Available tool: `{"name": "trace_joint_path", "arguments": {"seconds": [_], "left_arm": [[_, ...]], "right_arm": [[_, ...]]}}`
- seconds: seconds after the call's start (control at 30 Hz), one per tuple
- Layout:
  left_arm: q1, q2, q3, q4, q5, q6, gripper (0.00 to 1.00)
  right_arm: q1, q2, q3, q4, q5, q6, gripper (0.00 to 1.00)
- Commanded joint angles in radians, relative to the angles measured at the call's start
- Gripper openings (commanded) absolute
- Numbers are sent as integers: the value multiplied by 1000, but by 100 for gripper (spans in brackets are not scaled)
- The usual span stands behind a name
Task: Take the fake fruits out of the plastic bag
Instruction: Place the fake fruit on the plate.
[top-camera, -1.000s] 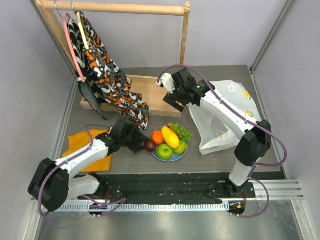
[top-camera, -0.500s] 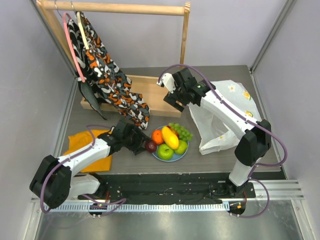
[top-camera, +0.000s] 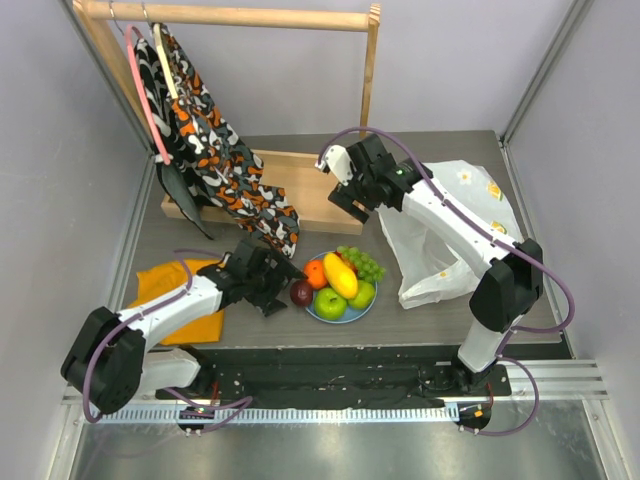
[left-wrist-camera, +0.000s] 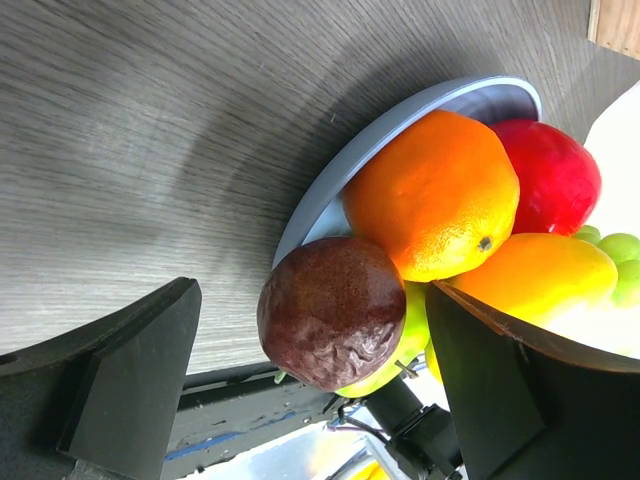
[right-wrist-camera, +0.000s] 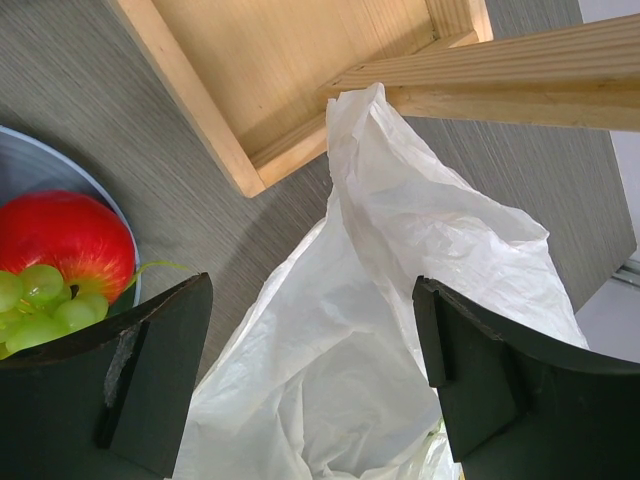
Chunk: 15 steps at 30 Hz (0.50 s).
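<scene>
fake fruits: the plum (left-wrist-camera: 332, 310) sits at the lower left rim of the blue plate (left-wrist-camera: 400, 120), leaning on the orange (left-wrist-camera: 432, 195). red apple (left-wrist-camera: 555, 175), mango (left-wrist-camera: 540, 275), grapes (left-wrist-camera: 615, 250) and two green apples (top-camera: 329, 301) fill the rest. all lie outside the plastic bag (top-camera: 450, 235), which slumps at centre right of the overhead frame, just beside the plate.

left pincer (left-wrist-camera: 310, 330): released, jaws wide either side of the plum and clear of it. right pincer (right-wrist-camera: 312, 285): released, grasping nothing, hanging over the bag's upper left edge near the wooden base (right-wrist-camera: 250, 60).

step in hand, as i judge it: leaving the plum set down. recommendation: draw my left pincer straight back toward the lower left along the table (left-wrist-camera: 150, 120) with the jaws spread, so neither finger clips the plum, which is perched on the rim and looks ready to roll. whether any fruit remains in the bag i cannot tell; the right wrist view shows only crumpled folds.

change noted: against the overhead frame of a second ago, my left pincer has opened wide beside the plum. plum, plate and bag lie as they did. my right arm has barely shifted.
</scene>
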Motion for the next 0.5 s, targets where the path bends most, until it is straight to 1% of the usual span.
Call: {"name": "trace_joint_path", "arguments": {"seconds": [0.0, 0.07, 0.13, 0.17, 0.2, 0.23, 0.3, 0.33, 0.37, 0.4, 0.43, 0.47], "left_arm": [[-1, -19, 71, -46, -40, 49, 100], [21, -37, 96, -115, -61, 84, 100], [43, -69, 142, -166, -92, 179, 100], [61, -80, 160, -216, -115, 226, 100], [65, -92, 205, -235, -147, 274, 100], [66, -115, 226, -276, -159, 388, 100], [65, -135, 266, -313, -188, 466, 100], [63, -161, 309, -342, -204, 556, 100], [65, -180, 321, -338, -216, 602, 100], [65, -195, 334, -327, -221, 666, 100], [65, -206, 367, -306, -216, 782, 100], [65, -226, 381, -290, -201, 853, 100]], "right_arm": [[-3, -7, 24, 29, -5, 9, 88], [-6, -9, 33, 26, 1, 12, 89], [-18, -13, 50, 26, 9, 38, 91], [-26, -15, 70, 27, 15, 52, 92], [-33, -22, 82, 29, 23, 74, 93], [-58, -27, 97, 29, 28, 90, 94], [-98, -38, 128, 26, 31, 130, 98], [-119, -44, 133, 21, 22, 181, 100], [-172, -49, 133, -5, 11, 199, 100], [-197, -52, 134, -31, -6, 218, 100], [-228, -56, 136, -60, -59, 239, 100], [-280, -67, 116, -107, -95, 245, 100]]}}
